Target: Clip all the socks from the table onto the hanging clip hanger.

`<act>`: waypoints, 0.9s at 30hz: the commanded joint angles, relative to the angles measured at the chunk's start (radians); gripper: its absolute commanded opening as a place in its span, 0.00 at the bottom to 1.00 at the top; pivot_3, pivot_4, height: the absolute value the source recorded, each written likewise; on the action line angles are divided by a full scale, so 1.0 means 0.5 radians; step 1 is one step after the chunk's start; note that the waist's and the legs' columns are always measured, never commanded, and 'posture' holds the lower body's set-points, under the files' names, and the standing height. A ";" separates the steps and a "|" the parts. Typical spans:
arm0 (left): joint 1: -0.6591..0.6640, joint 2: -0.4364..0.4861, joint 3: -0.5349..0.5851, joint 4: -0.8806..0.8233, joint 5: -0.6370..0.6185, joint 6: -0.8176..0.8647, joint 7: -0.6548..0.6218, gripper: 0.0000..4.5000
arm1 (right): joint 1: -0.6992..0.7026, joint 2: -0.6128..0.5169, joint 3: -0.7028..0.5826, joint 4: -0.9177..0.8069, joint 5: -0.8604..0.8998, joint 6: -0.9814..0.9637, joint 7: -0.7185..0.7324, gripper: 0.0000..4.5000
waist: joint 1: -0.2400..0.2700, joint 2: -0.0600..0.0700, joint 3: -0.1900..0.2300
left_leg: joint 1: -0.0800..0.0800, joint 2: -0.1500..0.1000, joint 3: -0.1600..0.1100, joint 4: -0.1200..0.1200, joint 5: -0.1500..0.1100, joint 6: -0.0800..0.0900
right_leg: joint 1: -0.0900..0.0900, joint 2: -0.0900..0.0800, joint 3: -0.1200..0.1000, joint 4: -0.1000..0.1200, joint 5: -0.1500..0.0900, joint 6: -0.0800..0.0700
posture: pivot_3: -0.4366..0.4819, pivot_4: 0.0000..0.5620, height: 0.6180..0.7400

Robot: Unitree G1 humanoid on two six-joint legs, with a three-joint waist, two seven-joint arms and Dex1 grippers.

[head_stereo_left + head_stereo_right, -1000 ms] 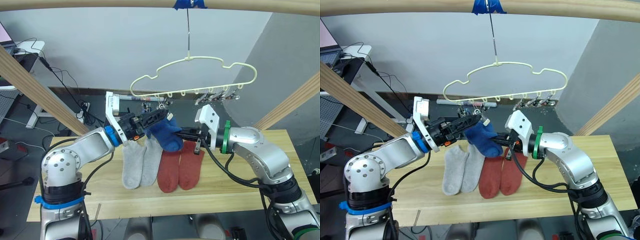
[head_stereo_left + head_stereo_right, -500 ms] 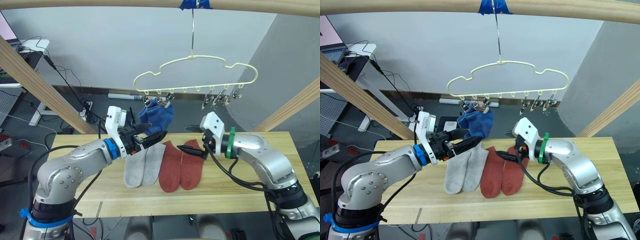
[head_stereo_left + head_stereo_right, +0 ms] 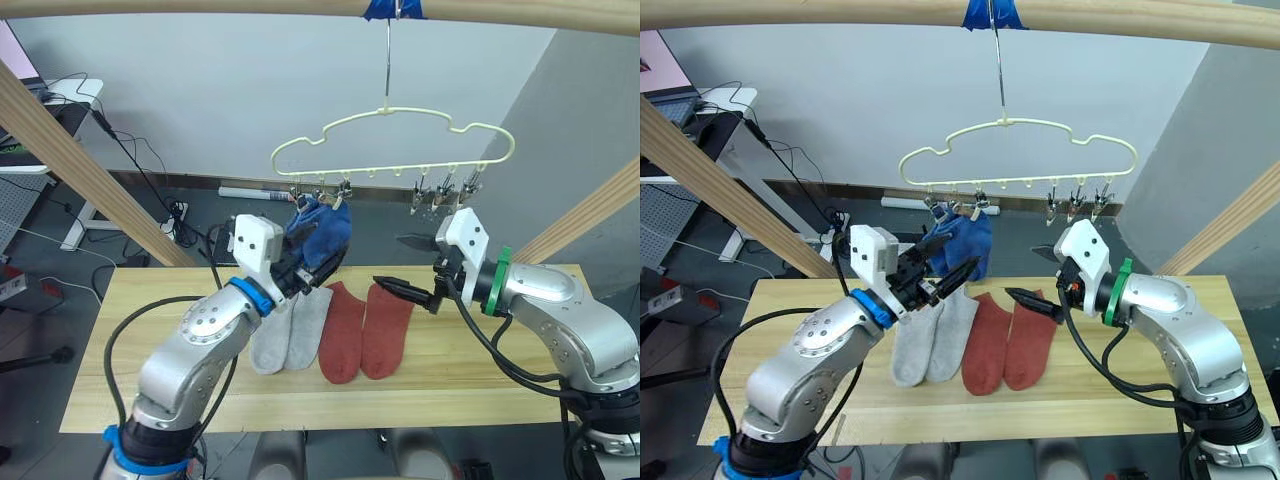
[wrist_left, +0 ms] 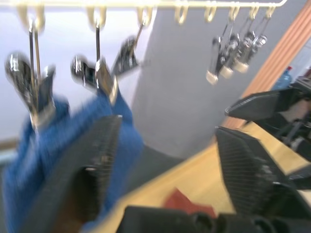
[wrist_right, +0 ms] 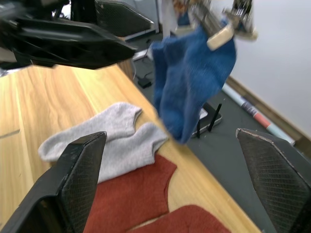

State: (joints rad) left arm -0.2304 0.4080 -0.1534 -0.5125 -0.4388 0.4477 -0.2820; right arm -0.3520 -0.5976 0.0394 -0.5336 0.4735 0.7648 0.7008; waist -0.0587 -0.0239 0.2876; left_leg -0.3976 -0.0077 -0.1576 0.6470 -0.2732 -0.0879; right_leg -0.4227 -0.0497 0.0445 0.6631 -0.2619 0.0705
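My left end effector (image 3: 945, 277) hangs with its fingers spread and nothing between them, just in front of the blue socks (image 3: 968, 245), which hang from the leftmost clips of the hanger (image 3: 1020, 150). My right end effector (image 3: 1038, 283) is also wide apart and empty, poised above the far edge of the worktop (image 3: 790, 390). Four socks lie flat below and between the two: the grey pair (image 3: 928, 335) nearer my left side, the red pair (image 3: 1010, 340) nearer my right. All four run lengthwise from the far edge toward me, cuffs away and toes toward me, side by side and touching. The red socks' cuffs lie directly under and just short of my right fingertips, so I judge that arm the nearer one for them. The grey cuffs sit just below my left end effector. The free clips (image 3: 1077, 200) cluster at the hanger's right end, above my right arm, which I think favours taking a red sock next.
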 commanded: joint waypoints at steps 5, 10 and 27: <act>-0.142 -0.071 -0.111 0.264 0.424 -0.378 -0.088 0.40 | 0.030 0.036 -0.066 -0.138 0.074 -0.010 -0.087 1.00 | -0.004 0.000 0.000 | 0.000 0.000 0.000 0.000 0.000 0.000 | 0.000 0.000 0.000 0.000 0.000 0.000 | 0.35 0.46 1.00; -0.267 -0.131 -0.097 0.516 0.548 -0.504 -0.142 0.40 | 0.021 0.062 -0.046 -0.153 0.079 -0.004 -0.124 1.00 | -0.007 0.000 0.000 | 0.000 0.000 0.000 0.001 0.000 0.001 | 0.000 0.000 -0.001 0.001 0.000 0.000 | 0.34 0.45 1.00; -0.662 -0.490 -0.028 1.301 0.890 -0.853 0.096 0.40 | -0.045 0.125 -0.018 -0.219 0.091 0.101 -0.263 1.00 | -0.052 0.000 -0.001 | 0.000 -0.001 -0.001 0.005 0.001 0.001 | 0.001 -0.001 -0.002 0.004 0.001 0.001 | 0.29 0.46 1.00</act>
State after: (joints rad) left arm -0.5385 0.1682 -0.1845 0.1455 -0.0152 0.0555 -0.2562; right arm -0.3660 -0.5389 0.0400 -0.5901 0.4963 0.8179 0.5780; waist -0.0849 -0.0239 0.2873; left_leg -0.3980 -0.0083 -0.1579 0.6498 -0.2727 -0.0875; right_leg -0.4226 -0.0502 0.0436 0.6654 -0.2613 0.0711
